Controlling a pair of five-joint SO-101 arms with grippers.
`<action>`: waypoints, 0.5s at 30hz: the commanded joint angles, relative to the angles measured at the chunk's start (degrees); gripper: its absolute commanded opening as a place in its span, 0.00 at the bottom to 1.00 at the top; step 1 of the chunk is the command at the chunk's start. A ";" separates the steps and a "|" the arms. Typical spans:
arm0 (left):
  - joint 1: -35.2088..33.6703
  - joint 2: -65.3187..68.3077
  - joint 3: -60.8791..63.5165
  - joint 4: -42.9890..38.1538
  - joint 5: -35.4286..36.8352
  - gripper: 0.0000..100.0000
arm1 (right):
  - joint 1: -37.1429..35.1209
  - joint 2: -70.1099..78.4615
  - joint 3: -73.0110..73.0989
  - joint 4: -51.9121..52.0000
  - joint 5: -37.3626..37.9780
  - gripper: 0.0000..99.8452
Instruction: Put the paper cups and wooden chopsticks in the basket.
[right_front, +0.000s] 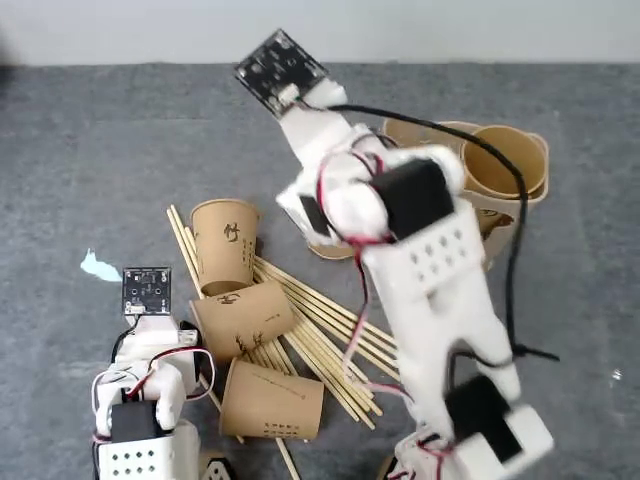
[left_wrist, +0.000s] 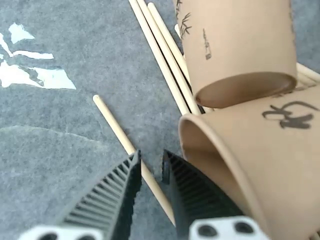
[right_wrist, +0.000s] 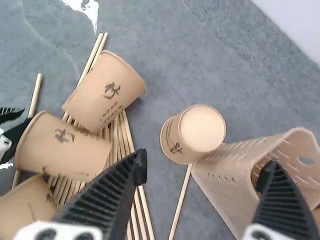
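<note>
We're looking down on the chopstick pile (right_front: 320, 340), fanned across the grey table (right_front: 90, 150), and three paper cups lie on their sides on it: a far cup (right_front: 225, 245), a middle cup (right_front: 243, 320) and a near cup (right_front: 272, 400).

The left arm sits folded low beside the pile, wrist pitched steeply down. The left gripper (left_wrist: 150, 162) is right at the table surface. Its jaws are only narrowly parted and straddle a single chopstick (left_wrist: 112, 122) that lies just off the pile's edge. We see a gap on either side of the stick, so nothing is clamped. The middle cup's rim is just beside one jaw.

The right arm is stretched long from its base, forearm slanting up over the pile, wrist held high and tilted downward. The right gripper (right_wrist: 205, 165) is spread wide and holds nothing.

Below it, on the far side of the pile from the left arm, a fourth cup (right_wrist: 192, 132) lies with its base towards us, touching the basket (right_wrist: 240, 170). The basket stands upright. A stray chopstick (right_wrist: 180, 205) lies between the pile and the basket.
</note>
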 joint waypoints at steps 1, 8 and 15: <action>-0.44 -0.18 -0.57 -0.53 -0.44 0.08 | -0.92 -6.11 5.36 2.15 0.88 0.35; -0.44 -0.18 -0.57 -0.53 -0.44 0.08 | -1.36 -2.77 9.41 2.15 0.62 0.35; -0.44 -0.18 -0.57 -0.53 -0.44 0.08 | -5.67 2.68 9.41 2.15 0.53 0.35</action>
